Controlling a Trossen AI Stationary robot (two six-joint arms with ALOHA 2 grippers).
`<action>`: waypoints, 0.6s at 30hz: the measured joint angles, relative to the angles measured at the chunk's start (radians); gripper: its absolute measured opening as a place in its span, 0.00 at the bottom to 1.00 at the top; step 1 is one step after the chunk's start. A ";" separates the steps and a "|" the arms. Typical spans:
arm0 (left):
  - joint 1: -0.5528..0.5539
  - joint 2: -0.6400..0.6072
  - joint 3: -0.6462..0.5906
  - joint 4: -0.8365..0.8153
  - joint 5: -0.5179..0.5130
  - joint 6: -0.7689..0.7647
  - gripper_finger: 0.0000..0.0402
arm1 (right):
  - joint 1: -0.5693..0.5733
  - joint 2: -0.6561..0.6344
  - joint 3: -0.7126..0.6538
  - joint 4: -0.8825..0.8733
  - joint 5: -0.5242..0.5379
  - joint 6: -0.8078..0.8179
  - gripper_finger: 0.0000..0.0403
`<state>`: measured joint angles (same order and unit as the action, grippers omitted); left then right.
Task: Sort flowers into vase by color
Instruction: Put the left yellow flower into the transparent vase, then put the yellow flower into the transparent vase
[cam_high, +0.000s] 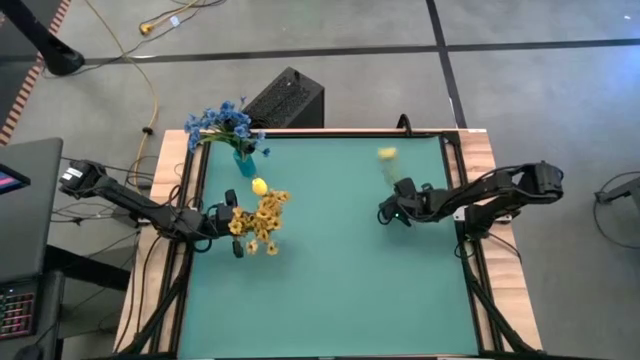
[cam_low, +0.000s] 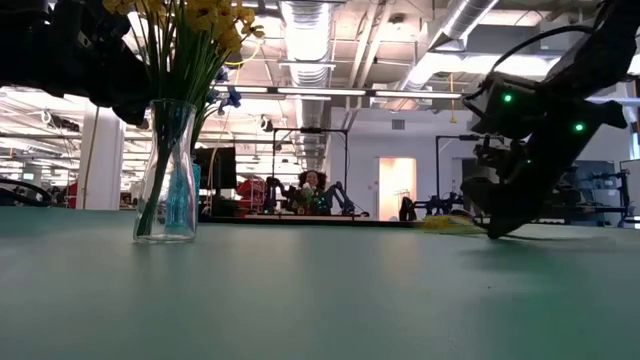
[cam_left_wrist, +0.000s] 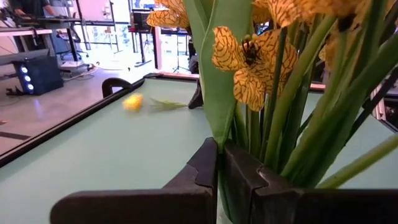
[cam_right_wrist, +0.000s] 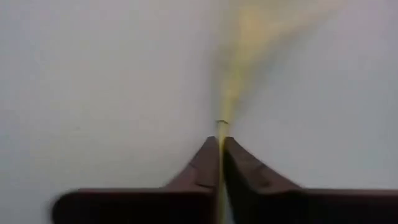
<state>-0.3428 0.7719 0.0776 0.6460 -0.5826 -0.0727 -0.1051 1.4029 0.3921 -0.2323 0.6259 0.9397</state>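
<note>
1. Fingers on your right gripper (cam_high: 384, 214) were pinched together on the thin stalk of a yellow bud stem (cam_high: 387, 155); in the right wrist view the stalk (cam_right_wrist: 221, 134) ran straight out from between the closed tips, the rest a yellow blur.
2. That gripper sat low at the table (cam_high: 340, 290), right of centre. Low view showed it tilted down w/ the tips at the surface (cam_low: 492, 232).
3. The bud itself lay toward the far right part of the green mat, near the back edge, well apart from both vases. It wasn't lifted off the mat.
4. Your left gripper (cam_high: 238, 246) was at the left side of the table, fingers closed tight on green stalks of the yellow flower bunch (cam_high: 262, 220). Left wrist view showed stalks and a broad leaf (cam_left_wrist: 219, 81) squeezed between the tips, w/ a spotted yellow blossom (cam_left_wrist: 249, 62) right above.
5. That bunch stood in a clear glass vase (cam_low: 167, 175), seen in the low view at the left.
6. Blue flower spray (cam_high: 222, 122) sat in a teal vase (cam_high: 243, 160) at the far left corner of the mat, just behind the yellow bunch.
7. One yellow bud (cam_high: 259, 186) showed between the teal vase and the yellow bunch; couldn't tell which vase held it.
8. Left wrist view also caught the yellow bud stem (cam_left_wrist: 132, 102) across the mat, w/ the right arm behind it.
</note>
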 joint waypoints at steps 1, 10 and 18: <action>0.000 0.000 0.000 0.000 0.000 0.001 0.01 | 0.014 -0.009 0.006 -0.005 0.010 -0.010 0.06; 0.000 -0.009 0.000 -0.001 -0.001 0.051 0.22 | 0.138 -0.117 0.082 -0.020 0.145 -0.087 0.05; 0.000 -0.064 0.000 -0.002 -0.017 0.052 0.44 | 0.382 -0.181 0.101 0.667 0.323 -0.508 0.05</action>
<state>-0.3428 0.7084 0.0776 0.6437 -0.5995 -0.0204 0.2769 1.2216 0.4927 0.4342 0.9487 0.4314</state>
